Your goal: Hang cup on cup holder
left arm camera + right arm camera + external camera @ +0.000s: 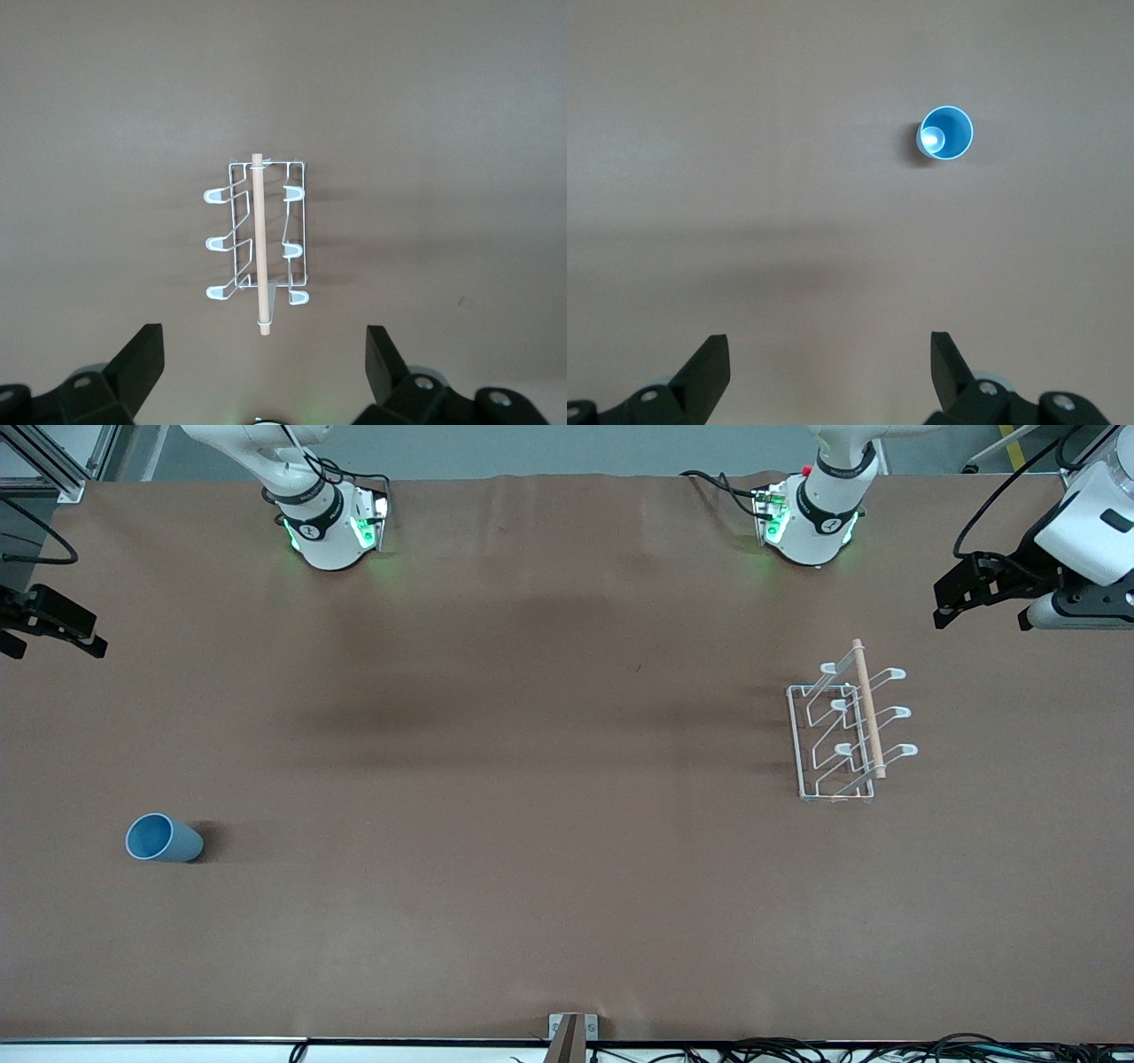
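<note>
The light-blue cup (162, 838) stands upright, mouth up, on the brown table toward the right arm's end; the right wrist view looks down into it (946, 133). The white wire cup holder (849, 731) with its wooden dowel stands toward the left arm's end, its prongs bare; it also shows in the left wrist view (259, 243). My left gripper (961, 593) is open and empty, held high over the table beside the cup holder (263, 354). My right gripper (62, 629) is open and empty, held high over the table's edge at the right arm's end (828, 354).
The brown table cover (532, 824) is bare between the cup and the cup holder. The two arm bases (328, 522) stand along the table's edge farthest from the front camera. Cables and a bracket (571, 1036) lie at the edge nearest it.
</note>
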Available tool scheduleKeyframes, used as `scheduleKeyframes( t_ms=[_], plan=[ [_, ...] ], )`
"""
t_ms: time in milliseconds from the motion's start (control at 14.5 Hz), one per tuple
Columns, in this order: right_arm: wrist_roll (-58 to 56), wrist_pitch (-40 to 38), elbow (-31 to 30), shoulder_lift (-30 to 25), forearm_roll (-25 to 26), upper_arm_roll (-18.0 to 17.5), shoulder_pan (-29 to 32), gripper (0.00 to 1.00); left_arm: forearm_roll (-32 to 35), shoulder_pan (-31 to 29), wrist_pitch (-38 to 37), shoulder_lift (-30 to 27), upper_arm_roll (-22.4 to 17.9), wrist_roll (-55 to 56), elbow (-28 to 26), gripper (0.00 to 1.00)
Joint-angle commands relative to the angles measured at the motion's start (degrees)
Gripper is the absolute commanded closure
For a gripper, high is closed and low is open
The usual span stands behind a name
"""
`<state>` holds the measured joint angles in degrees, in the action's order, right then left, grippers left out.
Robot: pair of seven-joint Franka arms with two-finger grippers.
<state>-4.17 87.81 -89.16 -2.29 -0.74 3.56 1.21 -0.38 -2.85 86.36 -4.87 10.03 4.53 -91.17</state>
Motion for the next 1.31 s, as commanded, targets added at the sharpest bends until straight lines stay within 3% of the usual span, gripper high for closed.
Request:
scheduleKeyframes(
  t_ms=[0,1241],
  plan=[
    [-0.3,-0.6,0.7,0.2,0.0,-0.9,1.4,0.00,-0.1,-0.3,-0.2,0.7,0.2,-0.4,1.5,0.00],
    [-0.7,1.2,0.5,0.7,-0.2,-0.8,3.3,0.00,-0.7,-0.4,-0.2,0.9,0.0,-0.7,1.7,0.00]
  ],
)
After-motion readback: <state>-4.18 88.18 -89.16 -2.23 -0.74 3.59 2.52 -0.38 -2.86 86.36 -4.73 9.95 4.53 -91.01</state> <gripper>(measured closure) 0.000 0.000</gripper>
